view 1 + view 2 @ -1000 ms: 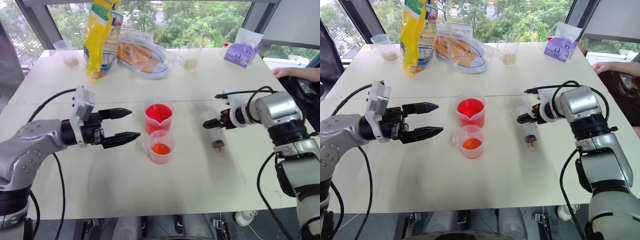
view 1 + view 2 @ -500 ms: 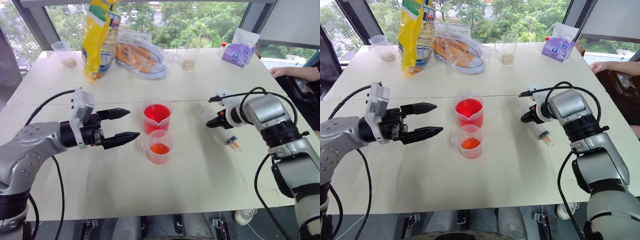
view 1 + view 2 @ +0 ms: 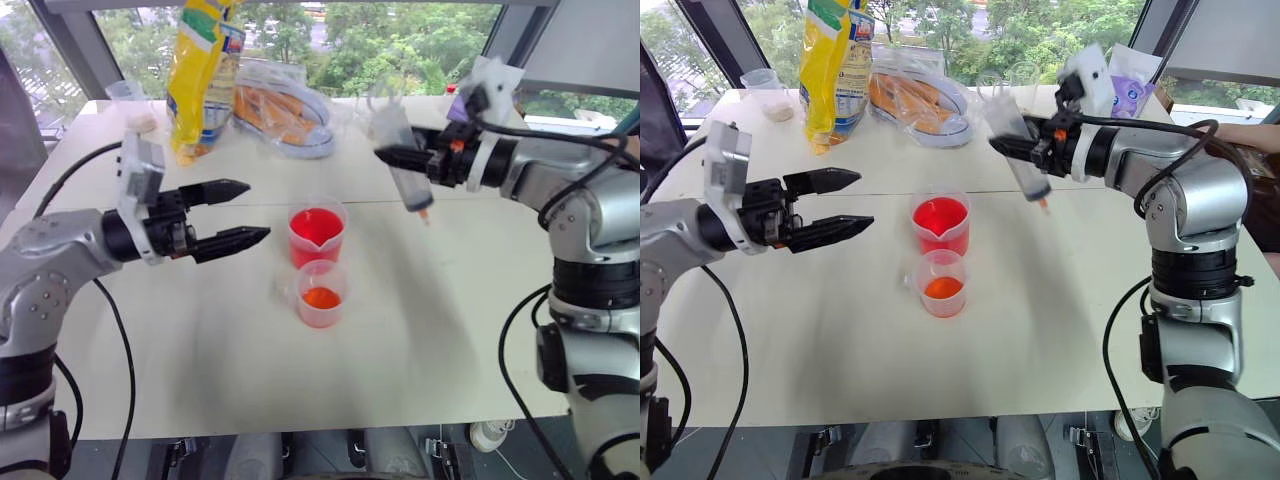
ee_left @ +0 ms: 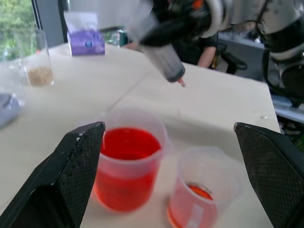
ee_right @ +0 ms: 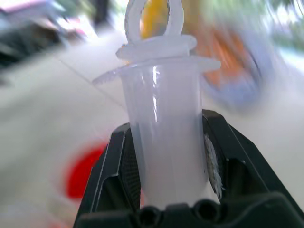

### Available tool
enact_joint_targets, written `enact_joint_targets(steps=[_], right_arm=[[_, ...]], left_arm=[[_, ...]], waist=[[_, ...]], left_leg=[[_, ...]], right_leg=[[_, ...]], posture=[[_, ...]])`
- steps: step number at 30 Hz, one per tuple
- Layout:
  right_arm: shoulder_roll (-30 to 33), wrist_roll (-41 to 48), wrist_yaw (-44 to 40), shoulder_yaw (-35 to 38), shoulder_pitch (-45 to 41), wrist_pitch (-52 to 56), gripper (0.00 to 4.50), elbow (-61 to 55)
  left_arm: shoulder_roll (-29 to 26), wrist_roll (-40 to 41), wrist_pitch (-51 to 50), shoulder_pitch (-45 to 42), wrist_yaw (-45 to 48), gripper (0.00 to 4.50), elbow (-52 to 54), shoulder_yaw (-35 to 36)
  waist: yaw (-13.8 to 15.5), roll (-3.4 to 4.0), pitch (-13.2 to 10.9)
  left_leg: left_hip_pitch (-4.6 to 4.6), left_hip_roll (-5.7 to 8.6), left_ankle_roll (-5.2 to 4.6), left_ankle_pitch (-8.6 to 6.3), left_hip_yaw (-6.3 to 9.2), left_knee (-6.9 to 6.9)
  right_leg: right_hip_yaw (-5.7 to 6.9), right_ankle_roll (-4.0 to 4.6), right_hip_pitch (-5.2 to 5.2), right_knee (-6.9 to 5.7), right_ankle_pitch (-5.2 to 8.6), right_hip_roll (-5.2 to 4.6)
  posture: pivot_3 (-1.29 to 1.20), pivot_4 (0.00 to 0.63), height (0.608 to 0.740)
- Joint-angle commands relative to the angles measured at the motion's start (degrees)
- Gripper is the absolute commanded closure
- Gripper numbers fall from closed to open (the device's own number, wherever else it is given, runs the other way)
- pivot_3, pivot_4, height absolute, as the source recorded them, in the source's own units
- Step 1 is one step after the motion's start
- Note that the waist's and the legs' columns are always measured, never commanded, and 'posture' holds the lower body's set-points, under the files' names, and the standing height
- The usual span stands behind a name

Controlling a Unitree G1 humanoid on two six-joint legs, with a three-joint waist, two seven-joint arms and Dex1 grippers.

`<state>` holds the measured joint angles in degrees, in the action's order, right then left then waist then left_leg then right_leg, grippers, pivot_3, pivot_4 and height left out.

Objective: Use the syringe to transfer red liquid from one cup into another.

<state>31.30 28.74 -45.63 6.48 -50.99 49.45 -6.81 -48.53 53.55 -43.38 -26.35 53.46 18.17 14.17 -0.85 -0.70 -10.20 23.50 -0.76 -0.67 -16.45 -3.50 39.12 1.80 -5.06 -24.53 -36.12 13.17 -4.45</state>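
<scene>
- Clear plastic syringe (image 3: 405, 165) is clamped in the right gripper (image 3: 400, 158), lifted above the table (image 3: 400, 330), tip down.
- Red liquid (image 3: 316, 226) fills the larger cup (image 3: 317, 236); the smaller cup (image 3: 321, 294) stands just beside it.
- Left gripper (image 3: 238, 212) hovers nearby, fingers spread, empty.

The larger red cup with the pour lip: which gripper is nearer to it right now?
Left. The open left gripper sits beside the larger cup, just off its left side. The right gripper, shut on the syringe, is up and to its right.
</scene>
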Motion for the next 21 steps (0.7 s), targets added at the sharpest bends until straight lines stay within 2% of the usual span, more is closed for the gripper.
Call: enact_joint_targets(steps=[1,6,11,21], right_arm=[[-5.86,3.26,1.9,3.68,-0.78,-7.38,3.08,0.91],[-15.55,4.69,0.83,4.29,-0.9,-20.32,3.08,7.78],[-24.28,1.48,1.44,0.95,0.17,-31.96,3.08,14.76],[-28.65,-3.01,0.39,-5.39,8.54,-41.08,3.08,17.08]], left_arm=[[-0.78,-0.44,0.48,-3.27,1.71,0.0,-1.71,-0.08],[-1.01,-1.48,0.31,-5.91,3.01,0.0,-3.3,-0.87],[-1.52,-1.54,-0.63,-7.49,3.45,0.0,-3.66,-1.0],[-2.56,-1.58,-1.61,-8.3,3.21,0.0,-3.87,-0.09]], waist=[[-0.04,0.01,0.0],[-0.02,0.02,-0.01],[-0.16,0.04,-0.02],[-0.13,0.05,-0.03]], left_leg=[[0.0,0.0,0.02,0.01,-0.01,0.0],[-0.01,0.0,0.04,0.03,-0.01,0.0],[-0.01,-0.01,0.04,0.03,0.0,-0.02],[-0.01,0.01,0.06,0.04,0.04,-0.04]], right_leg=[[0.0,0.0,-0.01,-0.01,0.0,0.0],[-0.01,0.01,-0.01,-0.05,0.0,0.0],[-0.01,0.01,-0.02,-0.07,0.0,0.0],[0.0,0.01,-0.02,-0.08,0.0,-0.02]], posture=[[0.0,0.15,0.74],[0.0,0.15,0.74],[0.0,0.15,0.74],[0.0,0.15,0.74]])
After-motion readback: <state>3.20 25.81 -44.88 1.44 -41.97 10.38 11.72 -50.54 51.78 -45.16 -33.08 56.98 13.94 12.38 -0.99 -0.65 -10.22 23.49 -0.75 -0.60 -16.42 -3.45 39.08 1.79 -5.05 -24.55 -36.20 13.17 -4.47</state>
